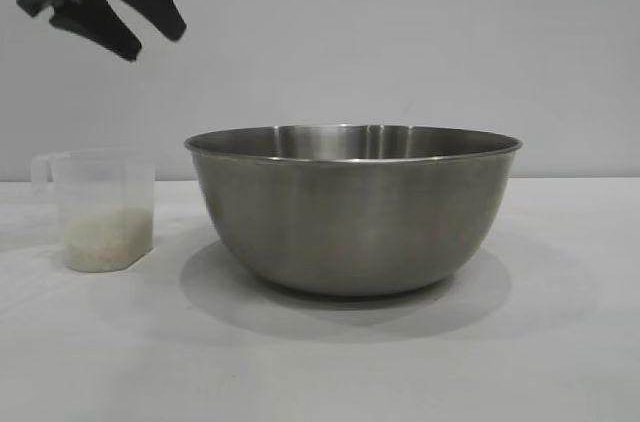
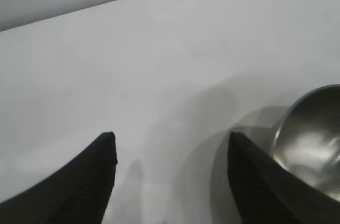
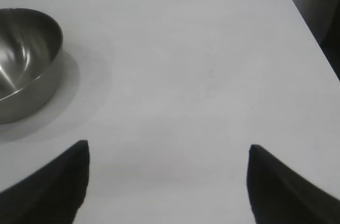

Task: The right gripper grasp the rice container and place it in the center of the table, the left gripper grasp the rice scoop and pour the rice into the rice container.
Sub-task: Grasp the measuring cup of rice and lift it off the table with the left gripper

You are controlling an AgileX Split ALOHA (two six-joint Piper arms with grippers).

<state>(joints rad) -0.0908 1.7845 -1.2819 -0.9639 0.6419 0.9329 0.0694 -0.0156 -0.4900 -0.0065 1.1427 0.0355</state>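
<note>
We are seeing the steel mixing bowl point(image 1: 352, 210) sitting mid-table point(image 1: 560, 342); the rice-filled measuring cup point(image 1: 100, 208) is standing beside it, ungrasped. Left gripper point(image 1: 155, 35) is hovering above, released; right gripper point(image 3: 169, 152) is idling, empty. Next: descending onto the cup handle

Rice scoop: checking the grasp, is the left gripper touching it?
Apart. The exterior view shows the left gripper open, high above the rice scoop.

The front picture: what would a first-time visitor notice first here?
A big shiny steel bowl sits in the middle of the white table, dwarfing everything else. To its left stands a small clear plastic cup with a layer of white rice at the bottom. High above the cup, at the picture's top left, the left claw hangs open and empty.
</note>
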